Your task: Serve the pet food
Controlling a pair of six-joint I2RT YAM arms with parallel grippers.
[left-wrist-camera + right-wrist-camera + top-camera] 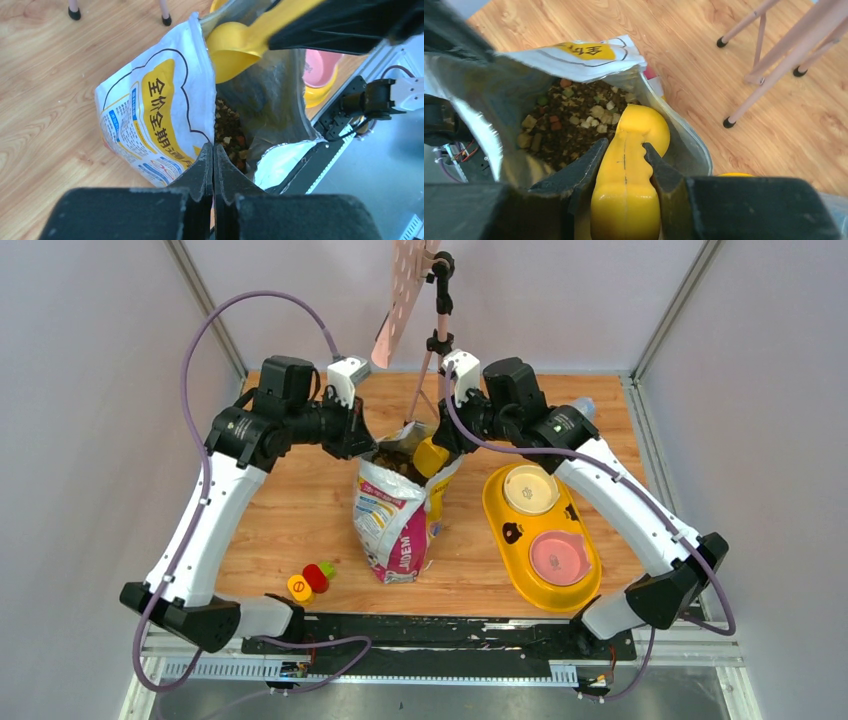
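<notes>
The pet food (pixel 574 127) is mostly small dark-brown pellets, mixed with paler tan chunks and a few orange and green bits. It lies as a loose heap down inside the open, foil-lined bag (pixel 385 520), well below the rim. The bag stands upright near the middle of the table (pixel 300 500).

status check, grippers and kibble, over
Left gripper shut on bag rim, mouth open. Right gripper shut on yellow scoop handle, its bowl in the bag mouth. Pet food in bag, none in feeder. Nothing blocks scoop.
</notes>
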